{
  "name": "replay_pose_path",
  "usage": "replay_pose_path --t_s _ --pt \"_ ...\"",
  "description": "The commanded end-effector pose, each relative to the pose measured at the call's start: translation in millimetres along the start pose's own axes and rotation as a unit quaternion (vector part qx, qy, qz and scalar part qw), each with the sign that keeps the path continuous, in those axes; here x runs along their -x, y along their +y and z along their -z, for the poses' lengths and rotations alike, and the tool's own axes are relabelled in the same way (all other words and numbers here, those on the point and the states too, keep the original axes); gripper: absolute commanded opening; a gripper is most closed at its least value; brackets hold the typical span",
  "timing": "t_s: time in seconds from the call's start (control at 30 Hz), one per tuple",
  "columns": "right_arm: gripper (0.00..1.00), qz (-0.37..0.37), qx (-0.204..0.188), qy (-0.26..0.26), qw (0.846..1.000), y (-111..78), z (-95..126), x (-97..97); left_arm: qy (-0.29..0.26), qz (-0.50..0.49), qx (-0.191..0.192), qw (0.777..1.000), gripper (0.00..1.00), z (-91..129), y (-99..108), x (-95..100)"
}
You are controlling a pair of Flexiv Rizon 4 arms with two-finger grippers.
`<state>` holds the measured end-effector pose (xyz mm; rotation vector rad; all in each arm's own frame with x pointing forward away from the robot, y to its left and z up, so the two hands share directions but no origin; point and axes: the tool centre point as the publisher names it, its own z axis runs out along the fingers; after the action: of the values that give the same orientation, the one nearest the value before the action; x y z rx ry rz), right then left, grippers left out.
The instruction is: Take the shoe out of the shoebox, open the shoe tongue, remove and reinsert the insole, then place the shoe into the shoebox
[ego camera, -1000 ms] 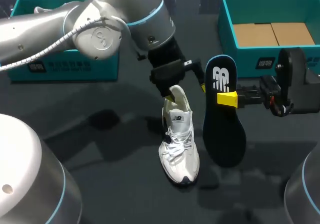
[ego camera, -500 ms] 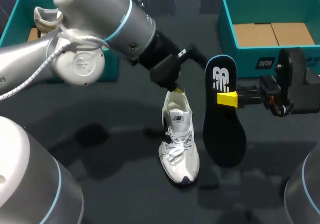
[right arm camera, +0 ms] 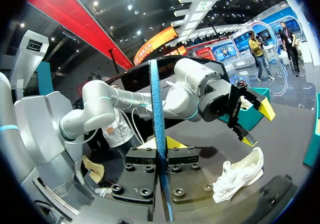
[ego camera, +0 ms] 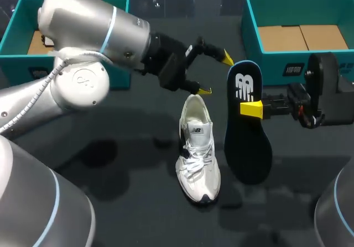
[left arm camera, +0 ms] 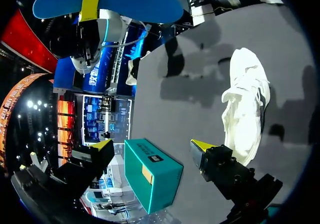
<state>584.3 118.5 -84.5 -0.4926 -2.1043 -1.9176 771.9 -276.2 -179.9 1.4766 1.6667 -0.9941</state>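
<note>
White shoe is lying on the dark worktop, toe facing the camera. Just right of the shoe, the right gripper is pinching the dark insole. The left gripper is hovering just above the shoe's heel, fingers spread wide.

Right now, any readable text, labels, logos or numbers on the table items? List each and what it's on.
Little text is clear enough to quote.
Dark blue insole: white logo mark only, no plain words.
White sneaker: small tag on the tongue, too small to read.
Teal cardboard shoebox, right side: dark label on its front wall, "得物" in white.
</note>
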Motion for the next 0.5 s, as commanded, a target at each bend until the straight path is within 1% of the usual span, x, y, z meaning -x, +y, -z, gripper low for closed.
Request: replay_pose_path --t_s 0.03,0.23,0.5 --pt "0.0 0.0 0.0 -0.003 1.0 -1.0 -0.2 -2.6 -0.107 -0.01 0.001 0.994 1.0 8.5 -3.7 4.7" --pt "0.0 0.0 0.0 -0.003 1.0 -1.0 -0.2 -2.6 -0.155 -0.02 0.0 0.988 1.0 22.6 -5.5 14.5" --pt "0.0 0.0 0.0 -0.003 1.0 -1.0 -0.2 -2.6 -0.203 -0.036 0.003 0.978 1.0 39.0 -6.1 18.4"
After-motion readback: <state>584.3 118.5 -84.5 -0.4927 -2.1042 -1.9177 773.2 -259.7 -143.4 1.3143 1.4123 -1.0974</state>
